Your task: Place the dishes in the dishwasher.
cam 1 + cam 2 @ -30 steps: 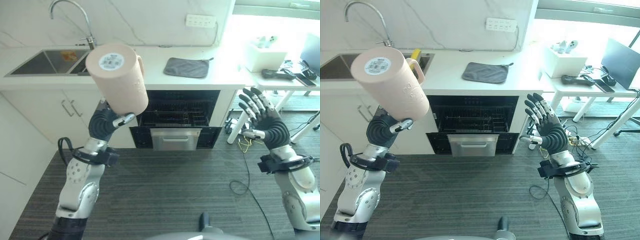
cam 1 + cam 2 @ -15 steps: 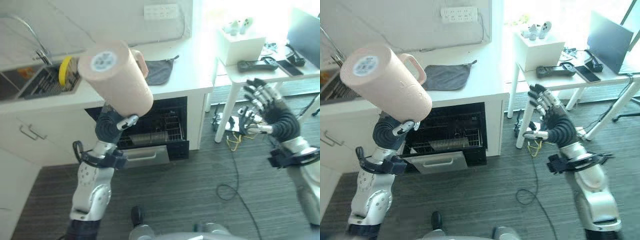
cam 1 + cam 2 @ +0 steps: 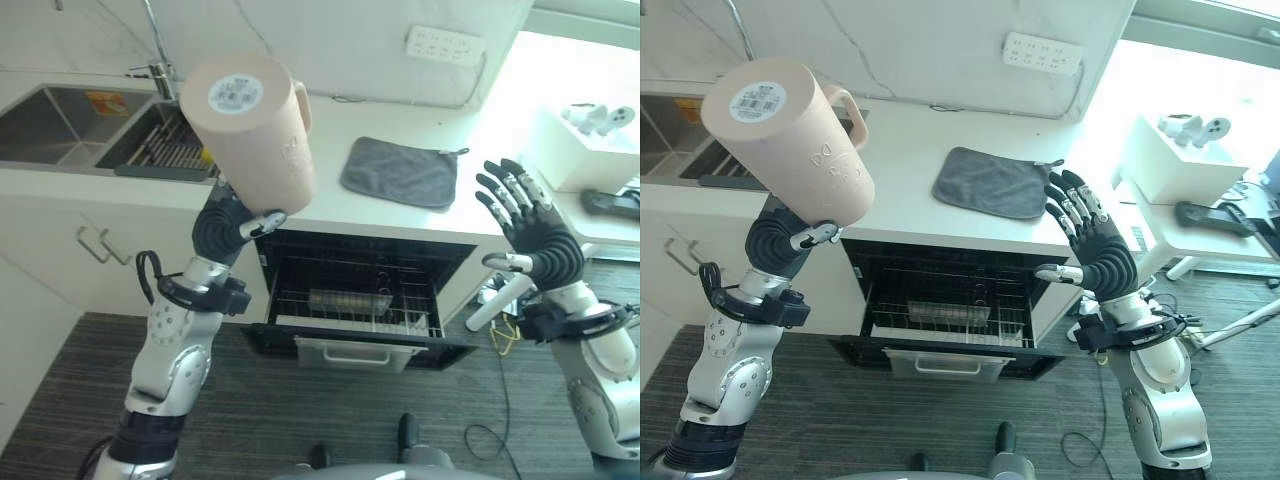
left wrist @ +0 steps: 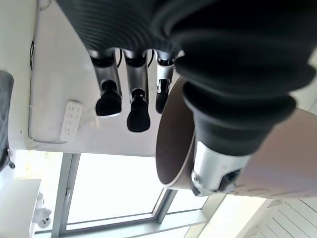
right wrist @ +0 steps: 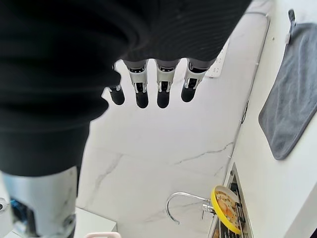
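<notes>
The view has swung back since half a second ago, when it was tilted and the dishwasher sat off toward the left; now the dishwasher [image 3: 945, 310] lies square ahead under the counter [image 3: 900, 160], its door down and its rack [image 3: 355, 305] in plain sight. That is the camera moving, not the things. Compared with a second ago the opening looks larger and closer, so the robot seems to have stepped in toward it.

The left hand [image 3: 232, 222] holds the cup [image 3: 250, 130] much as before: a tall beige mug with a handle, raised high at the left, base turned toward the camera and mouth toward the hand. The thumb presses its outer wall, and the left wrist view shows the thumb on the outside of the rim while the fingers [image 4: 136, 106] hang straight beside the mouth, so the hold looks like a pinch on the rim, though I cannot tell if the fingers reach inside.

The right hand [image 3: 1092, 252] stays up at the right, fingers spread and holding nothing, near the cloth [image 3: 990, 182] on the counter. A sink [image 3: 90, 125] sits far left.

The cup is well above the rack and not yet placed; my guess is the next move is lowering it into the opening
</notes>
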